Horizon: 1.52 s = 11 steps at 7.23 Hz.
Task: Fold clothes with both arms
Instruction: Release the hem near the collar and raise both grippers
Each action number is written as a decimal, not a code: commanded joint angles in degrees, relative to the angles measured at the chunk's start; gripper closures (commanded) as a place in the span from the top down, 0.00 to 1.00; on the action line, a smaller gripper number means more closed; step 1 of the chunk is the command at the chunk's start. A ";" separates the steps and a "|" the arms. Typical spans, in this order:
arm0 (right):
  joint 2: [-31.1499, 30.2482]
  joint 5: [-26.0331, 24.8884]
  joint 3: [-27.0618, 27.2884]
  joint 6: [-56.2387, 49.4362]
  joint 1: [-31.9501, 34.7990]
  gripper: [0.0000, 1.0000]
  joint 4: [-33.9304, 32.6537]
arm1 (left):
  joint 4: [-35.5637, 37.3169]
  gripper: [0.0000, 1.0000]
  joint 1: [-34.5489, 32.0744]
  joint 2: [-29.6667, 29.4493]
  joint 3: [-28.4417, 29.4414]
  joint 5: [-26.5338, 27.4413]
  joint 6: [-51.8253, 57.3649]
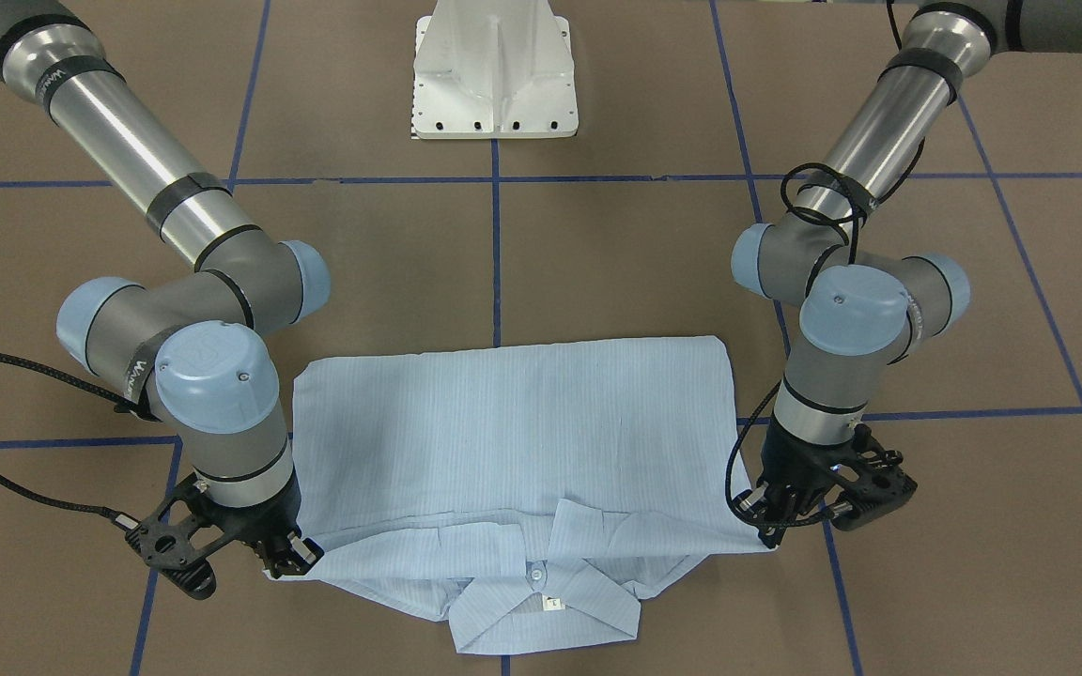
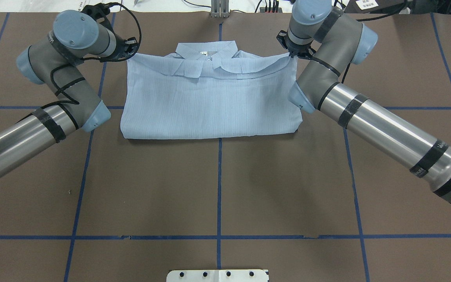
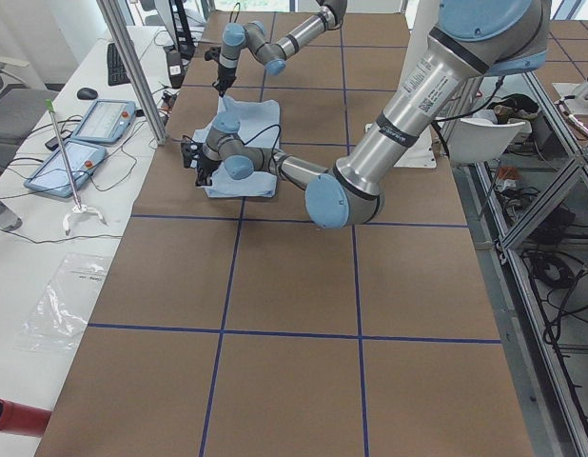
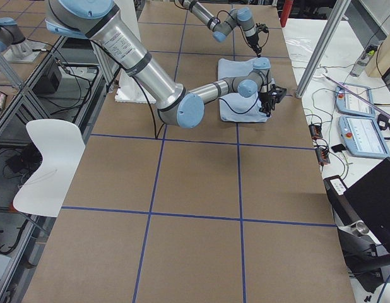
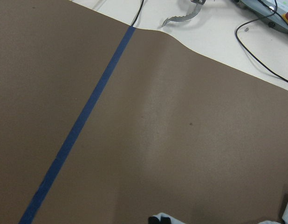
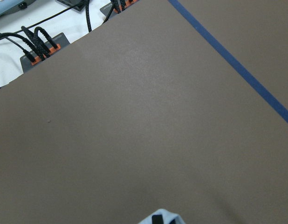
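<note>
The pale-blue striped shirt (image 2: 210, 102) lies flat on the brown table, its lower half folded up towards the collar (image 1: 541, 610), which points away from the robot. My left gripper (image 1: 768, 535) (image 2: 130, 55) is shut on the folded layer's corner at the shirt's left side. At the opposite corner, my right gripper (image 1: 289, 561) (image 2: 291, 55) is shut on the cloth as well. Both wrist views show only a sliver of pale cloth and a black fingertip (image 5: 155, 219) (image 6: 157, 218) at the bottom edge.
The white pedestal base (image 1: 496, 70) stands at the robot's side. Blue tape lines (image 2: 219, 176) cross the brown table cover. Beyond the far edge lie cables and tablets (image 3: 85, 124) on a white bench. A white chair (image 4: 50, 158) stands beside the table.
</note>
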 commanded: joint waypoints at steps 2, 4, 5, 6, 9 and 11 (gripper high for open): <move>0.30 0.00 -1.80 -0.02 -0.65 0.00 2.35 | -0.36 0.00 -0.05 0.88 0.33 0.12 2.55; 0.30 0.00 -1.80 -0.02 -0.83 0.00 2.35 | -0.45 0.00 0.03 1.24 0.42 0.12 2.55; 0.39 0.00 -1.80 -0.02 -1.00 0.00 2.35 | -0.45 0.14 0.04 1.33 0.42 0.03 2.55; 0.39 0.00 -1.80 -0.02 -1.18 0.28 2.35 | -0.45 0.23 -0.05 1.41 0.24 0.03 2.55; -1.09 0.17 4.40 0.33 -1.01 1.00 1.47 | -11.66 0.34 -0.49 8.60 -3.79 -0.06 2.38; -11.95 1.75 21.83 1.02 -2.48 1.00 -2.38 | -12.05 0.34 -1.90 8.44 -4.41 -0.58 2.02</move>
